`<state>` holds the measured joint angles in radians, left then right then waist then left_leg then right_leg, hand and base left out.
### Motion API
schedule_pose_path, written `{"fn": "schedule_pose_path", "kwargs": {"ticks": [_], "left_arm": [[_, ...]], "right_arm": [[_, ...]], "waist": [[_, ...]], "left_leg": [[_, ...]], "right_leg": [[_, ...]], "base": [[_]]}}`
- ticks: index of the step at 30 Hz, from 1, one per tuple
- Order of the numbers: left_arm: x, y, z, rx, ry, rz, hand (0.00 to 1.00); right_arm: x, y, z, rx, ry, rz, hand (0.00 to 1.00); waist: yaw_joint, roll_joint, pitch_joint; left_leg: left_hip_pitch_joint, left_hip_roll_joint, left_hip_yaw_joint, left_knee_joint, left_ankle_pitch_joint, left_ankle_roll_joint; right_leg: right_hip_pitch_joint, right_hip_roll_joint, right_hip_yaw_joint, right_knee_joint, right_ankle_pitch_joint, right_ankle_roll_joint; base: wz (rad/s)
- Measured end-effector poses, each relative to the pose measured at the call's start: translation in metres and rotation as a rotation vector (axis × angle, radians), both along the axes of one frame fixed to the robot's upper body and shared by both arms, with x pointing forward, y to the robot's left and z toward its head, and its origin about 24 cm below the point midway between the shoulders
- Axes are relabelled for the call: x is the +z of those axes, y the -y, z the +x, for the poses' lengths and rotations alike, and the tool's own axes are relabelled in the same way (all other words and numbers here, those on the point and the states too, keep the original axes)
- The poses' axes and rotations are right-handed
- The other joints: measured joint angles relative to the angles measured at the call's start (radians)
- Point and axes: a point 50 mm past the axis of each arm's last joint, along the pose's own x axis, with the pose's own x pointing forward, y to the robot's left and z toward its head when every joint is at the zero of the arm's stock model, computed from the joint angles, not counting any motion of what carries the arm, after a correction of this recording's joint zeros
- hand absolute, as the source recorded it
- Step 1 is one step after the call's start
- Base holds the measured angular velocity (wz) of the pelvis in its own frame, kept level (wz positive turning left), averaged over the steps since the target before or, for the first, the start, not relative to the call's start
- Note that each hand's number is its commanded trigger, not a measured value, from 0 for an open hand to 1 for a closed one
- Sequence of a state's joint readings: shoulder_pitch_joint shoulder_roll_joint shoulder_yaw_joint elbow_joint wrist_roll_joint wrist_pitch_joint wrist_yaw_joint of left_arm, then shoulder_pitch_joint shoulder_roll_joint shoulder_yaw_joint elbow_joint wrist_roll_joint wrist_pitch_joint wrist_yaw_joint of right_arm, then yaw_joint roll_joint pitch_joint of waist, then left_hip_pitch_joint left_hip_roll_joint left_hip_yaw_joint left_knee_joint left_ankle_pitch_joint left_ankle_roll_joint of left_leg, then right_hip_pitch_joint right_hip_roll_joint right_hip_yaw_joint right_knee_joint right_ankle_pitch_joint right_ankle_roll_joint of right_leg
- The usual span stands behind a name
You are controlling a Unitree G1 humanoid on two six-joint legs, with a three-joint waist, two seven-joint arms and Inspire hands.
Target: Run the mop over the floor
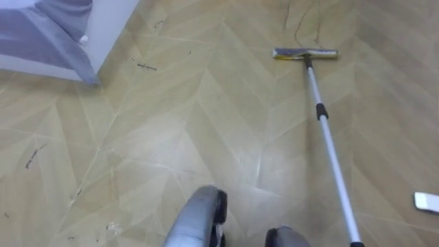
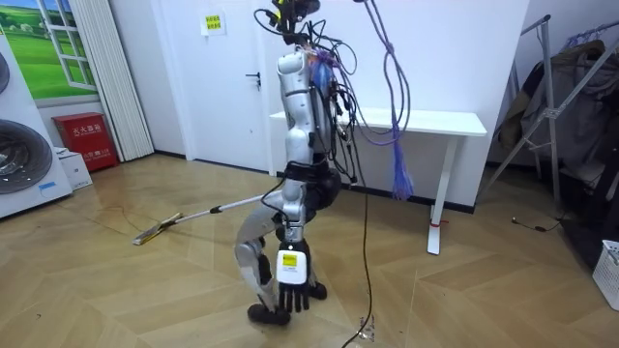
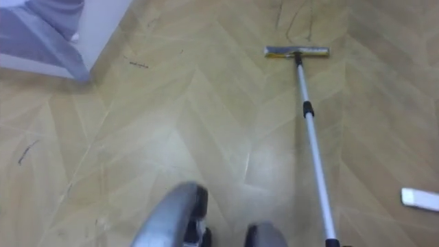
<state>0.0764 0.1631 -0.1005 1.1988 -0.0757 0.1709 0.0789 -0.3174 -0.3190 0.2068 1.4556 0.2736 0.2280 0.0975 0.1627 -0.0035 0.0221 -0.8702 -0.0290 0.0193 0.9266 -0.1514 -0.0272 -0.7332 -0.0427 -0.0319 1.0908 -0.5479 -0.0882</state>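
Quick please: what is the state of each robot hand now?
Left robot hand: open, hanging, holding nothing.
Right robot hand: closed, holding the mop handle.

1. I see a pale wood floor (image 1: 206,123) with a chevron pattern and a few dark scuffs at the left of the frame.
2. The mop head (image 1: 305,53) lies flat on it at upper right, and its pole (image 1: 329,144) slants down toward the lower right.
3. A small white flat object (image 1: 426,201) lies at the right edge.
4. A white cabinet corner (image 1: 103,34) stands at upper left.
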Motion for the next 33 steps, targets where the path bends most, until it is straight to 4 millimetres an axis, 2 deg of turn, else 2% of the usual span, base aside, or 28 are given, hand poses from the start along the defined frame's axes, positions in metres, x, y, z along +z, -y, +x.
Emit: {"fn": "schedule_pose_path", "kwargs": {"ticks": [1,2,3,4,5,6,8,9,10,11,13,14,15,16,17,18,19,21,23,24,25,26,27,28,29,30,31,33], "left_arm": [[0.001,-0.002,0.002,-0.002,0.006,0.0,0.0],[0.002,-0.005,0.008,-0.01,0.02,0.001,0.0],[0.002,-0.004,0.008,-0.013,0.021,-0.003,0.0],[0.002,-0.003,0.009,-0.02,0.02,-0.016,0.0],[0.001,-0.001,0.01,-0.032,0.019,-0.03,0.0],[0.001,0.0,0.009,-0.039,0.016,-0.037,0.0],[0.001,0.001,0.01,-0.037,0.023,-0.035,0.0],[0.002,0.001,0.012,-0.039,0.031,-0.031,0.0],[0.003,0.002,0.017,-0.041,0.051,-0.023,0.0],[0.003,0.003,0.02,-0.043,0.068,-0.017,0.0],[0.004,0.002,0.024,-0.045,0.097,-0.001,0.0],[0.005,0.002,0.025,-0.046,0.104,0.007,0.0],[0.005,0.003,0.026,-0.046,0.105,0.011,0.0],[0.005,0.003,0.025,-0.045,0.103,0.012,0.0],[0.004,0.003,0.023,-0.042,0.099,0.018,0.0],[0.004,0.003,0.021,-0.041,0.092,0.018,0.0],[0.003,0.006,0.016,-0.035,0.077,0.012,0.0],[0.002,0.005,0.013,-0.024,0.055,0.011,0.0],[0.002,0.005,0.013,0.007,0.057,0.006,0.0],[0.002,0.005,0.013,0.02,0.059,0.003,0.0],[0.003,0.002,0.012,0.032,0.058,0.012,0.0],[0.004,-0.001,0.011,0.029,0.056,0.024,0.0],[0.005,-0.002,0.012,0.021,0.063,0.03,0.0],[0.006,-0.002,0.011,0.015,0.072,0.038,0.0],[0.006,-0.001,0.011,0.009,0.085,0.036,0.0],[0.006,-0.001,0.01,0.009,0.086,0.035,0.0],[0.006,-0.001,0.007,0.008,0.082,0.034,0.0],[0.005,0.0,-0.001,-0.001,0.059,0.017,0.0]], "right_arm": [[0.0,0.0,0.0,-0.006,0.007,0.009,1.0],[-0.003,-0.001,-0.007,-0.025,0.001,0.021,1.0],[-0.005,-0.001,-0.012,-0.033,-0.008,0.025,1.0],[-0.01,0.0,-0.028,-0.061,-0.032,0.031,1.0],[-0.014,0.003,-0.049,-0.091,-0.076,0.031,1.0],[-0.017,0.007,-0.067,-0.106,-0.12,0.019,1.0],[-0.018,0.012,-0.087,-0.118,-0.171,-0.01,1.0],[-0.018,0.013,-0.092,-0.123,-0.181,-0.019,1.0],[-0.019,0.014,-0.103,-0.133,-0.207,-0.032,1.0],[-0.021,0.012,-0.115,-0.142,-0.235,-0.038,1.0],[-0.025,0.004,-0.12,-0.146,-0.249,-0.032,1.0],[-0.027,-0.002,-0.121,-0.146,-0.252,-0.025,1.0],[-0.028,-0.005,-0.121,-0.146,-0.254,-0.023,1.0],[-0.03,-0.011,-0.123,-0.145,-0.261,-0.019,1.0],[-0.032,-0.016,-0.127,-0.146,-0.27,-0.012,1.0],[-0.033,-0.017,-0.129,-0.146,-0.276,-0.009,1.0],[-0.033,-0.017,-0.128,-0.139,-0.278,-0.013,1.0],[-0.032,-0.016,-0.116,-0.126,-0.258,-0.023,1.0],[-0.026,-0.006,-0.094,-0.131,-0.227,-0.05,1.0],[-0.023,-0.002,-0.087,-0.134,-0.212,-0.06,1.0],[-0.017,0.006,-0.071,-0.133,-0.177,-0.079,1.0],[-0.011,0.013,-0.053,-0.116,-0.134,-0.1,1.0],[-0.007,0.015,-0.043,-0.109,-0.108,-0.109,1.0],[0.0,0.02,-0.025,-0.1,-0.059,-0.121,1.0],[0.005,0.023,-0.015,-0.104,-0.022,-0.123,1.0],[0.006,0.023,-0.011,-0.111,-0.004,-0.119,1.0],[0.009,0.019,0.002,-0.109,0.035,-0.097,1.0],[0.006,0.012,0.004,-0.132,0.068,-0.046,1.0]], "waist": [[-0.004,0.0,-0.0002],[-0.017,0.008,-0.002],[-0.026,0.006,-0.0013],[-0.038,0.012,-0.0032],[-0.043,0.019,-0.0063],[-0.048,0.027,-0.0116],[-0.046,0.037,-0.0164],[-0.047,0.039,-0.0144],[-0.056,0.055,-0.0139],[-0.064,0.075,-0.0191],[-0.077,0.093,-0.0141],[-0.088,0.094,-0.0129],[-0.094,0.093,-0.0132],[-0.103,0.088,-0.0102],[-0.102,0.08,-0.0068],[-0.102,0.08,-0.0071],[-0.099,0.076,-0.0057],[-0.097,0.079,-0.0068],[-0.08,0.069,-0.0057],[-0.074,0.068,-0.005],[-0.054,0.061,-0.0042],[-0.034,0.042,0.0013],[-0.03,0.038,0.0032],[-0.022,0.024,0.0073],[-0.019,0.018,0.0073],[-0.014,0.014,0.0078],[-0.007,0.003,0.01],[0.008,-0.005,0.0087]], "left_leg": [[0.021,0.0,0.001,-0.051,-0.008,0.001],[0.023,-0.004,0.012,-0.071,-0.032,0.046],[0.025,-0.003,0.019,-0.075,-0.036,0.054],[0.046,-0.003,0.034,-0.09,-0.044,0.066],[0.074,-0.002,0.053,-0.105,-0.059,0.088],[0.096,-0.003,0.074,-0.11,-0.079,0.113],[0.102,-0.014,0.095,-0.103,-0.12,0.134],[0.101,-0.026,0.094,-0.099,-0.132,0.14],[0.102,-0.04,0.093,-0.088,-0.152,0.145],[0.105,-0.043,0.091,-0.083,-0.171,0.16],[0.111,-0.044,0.09,-0.086,-0.19,0.167],[0.116,-0.047,0.091,-0.092,-0.197,0.168],[0.12,-0.05,0.091,-0.096,-0.202,0.167],[0.133,-0.051,0.092,-0.099,-0.219,0.164],[0.154,-0.052,0.094,-0.096,-0.243,0.155],[0.166,-0.051,0.089,-0.094,-0.253,0.149],[0.187,-0.041,0.082,-0.092,-0.271,0.132],[0.202,-0.027,0.069,-0.066,-0.291,0.107],[0.185,-0.008,0.081,0.061,-0.292,0.094],[0.17,0.005,0.085,0.114,-0.283,0.078],[0.13,0.03,0.087,0.224,-0.244,0.034],[0.086,0.046,0.085,0.335,-0.181,0.023],[0.059,0.052,0.084,0.383,-0.143,0.018],[0.014,0.052,0.082,0.454,-0.086,0.012],[-0.021,0.052,0.084,0.445,-0.097,0.021],[-0.036,0.051,0.086,0.414,-0.109,0.03],[-0.054,0.051,0.087,0.304,-0.137,0.033],[-0.054,0.035,0.077,-0.005,-0.129,0.031]], "right_leg": [[0.0,0.0,-0.002,-0.004,-0.002,0.003],[0.006,-0.002,0.0,-0.012,-0.007,0.015],[0.016,-0.003,-0.001,-0.022,-0.012,0.024],[0.049,-0.007,-0.001,-0.052,-0.01,0.034],[0.091,-0.01,0.003,-0.092,0.006,0.054],[0.123,-0.019,0.007,-0.118,0.021,0.063],[0.119,-0.042,0.012,-0.109,0.025,0.079],[0.103,-0.045,0.013,-0.078,0.036,0.089],[0.061,-0.056,0.017,0.0,0.086,0.101],[0.02,-0.058,0.033,0.062,0.135,0.115],[-0.046,-0.052,0.043,0.053,0.143,0.123],[-0.092,-0.045,0.053,-0.012,0.144,0.124],[-0.111,-0.042,0.057,-0.057,0.147,0.124],[-0.129,-0.042,0.049,-0.161,0.172,0.11],[-0.139,-0.038,0.035,-0.216,0.236,0.096],[-0.131,-0.033,0.031,-0.223,0.257,0.089],[-0.103,-0.024,0.016,-0.226,0.25,0.069],[-0.077,-0.013,-0.003,-0.214,0.228,0.049],[-0.059,-0.003,-0.009,-0.161,0.16,0.026],[-0.055,0.002,-0.01,-0.145,0.143,0.022],[-0.049,0.014,-0.008,-0.104,0.109,0.011],[-0.049,0.023,0.0,-0.06,0.077,0.001],[-0.048,0.025,0.003,-0.042,0.063,-0.005],[-0.045,0.028,0.007,-0.015,0.037,-0.011],[-0.039,0.03,0.007,0.0,0.02,-0.004],[-0.033,0.03,0.007,0.002,0.013,-0.006],[-0.018,0.032,0.008,-0.007,0.005,-0.007],[0.034,0.037,0.006,-0.052,-0.014,-0.003]], "base": [[0.35],[0.44],[0.6],[0.55],[0.54],[0.32],[0.0],[-0.09],[-0.03],[-0.03],[-0.11],[-0.12],[-0.05],[0.0],[0.0],[-0.09],[-0.1],[-0.04],[0.03],[-0.07],[-0.22],[-0.24],[-0.13],[0.1],[0.15],[0.1],[-0.1],[-0.11]]}}
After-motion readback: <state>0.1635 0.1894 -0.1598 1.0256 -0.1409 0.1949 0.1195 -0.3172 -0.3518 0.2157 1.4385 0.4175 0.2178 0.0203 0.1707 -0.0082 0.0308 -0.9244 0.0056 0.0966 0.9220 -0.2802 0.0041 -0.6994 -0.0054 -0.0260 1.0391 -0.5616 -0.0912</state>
